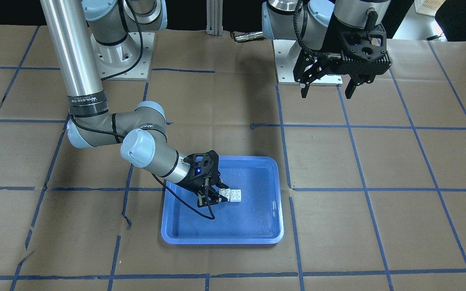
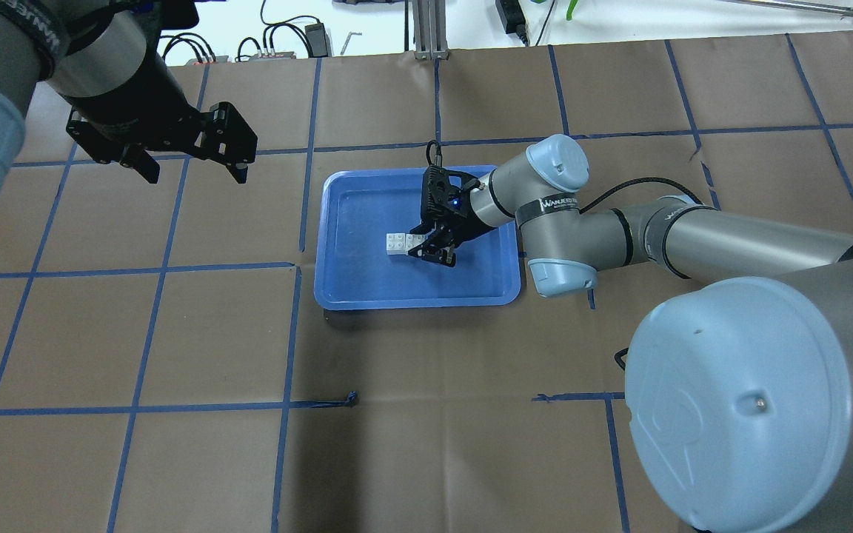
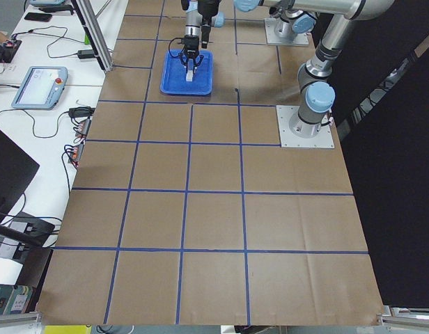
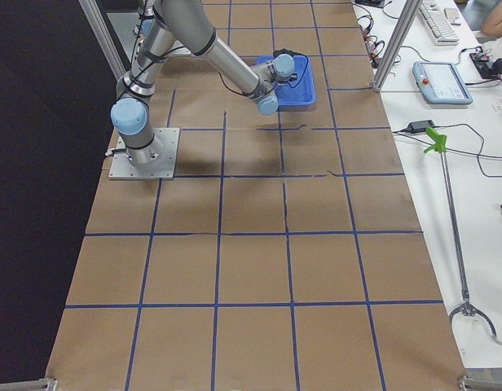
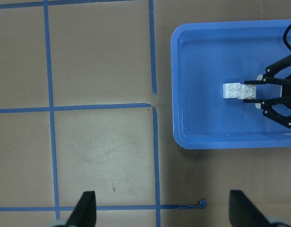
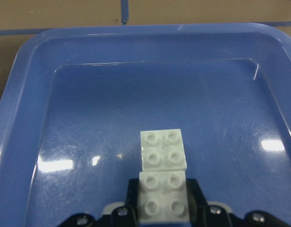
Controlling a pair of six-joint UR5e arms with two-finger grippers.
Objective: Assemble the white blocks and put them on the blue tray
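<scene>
**Asker:** What is your right pincer doing?

**Me:** My right pincer (image 1: 216, 196) is down low. Its two pads (image 6: 192, 196) are pressed against opposite sides of the nearer of two small white square plastic blocks with round studs (image 6: 163, 151). So it pinches that one. The farther block lies just beyond my fingertips, studs up, touching the first edge to edge.

**Asker:** Are the white blocks joined?

**Me:** I cannot tell. They sit in one line with no gap, but no view shows what locks them. Both are over the floor of the large rectangular blue plastic tray (image 1: 253, 220), near its middle and away from the rim, and they look set down on it.

**Asker:** Then what is left?

**Me:** By my reckoning, only the letting go. I would spread the pads slowly and evenly, so neither drags the block sideways. Then I would draw back along my own wrist line and upward, never across. A sideways sweep could knock the pair apart or catch the rim of the blue tray.

**Asker:** And further out?

**Me:** The tray lies on the brown paper-covered worktop (image 1: 378, 161). My left pincer (image 1: 327, 95) hangs spread wide and empty near its base, well apart from the tray. I judge it has no part in this step.
</scene>
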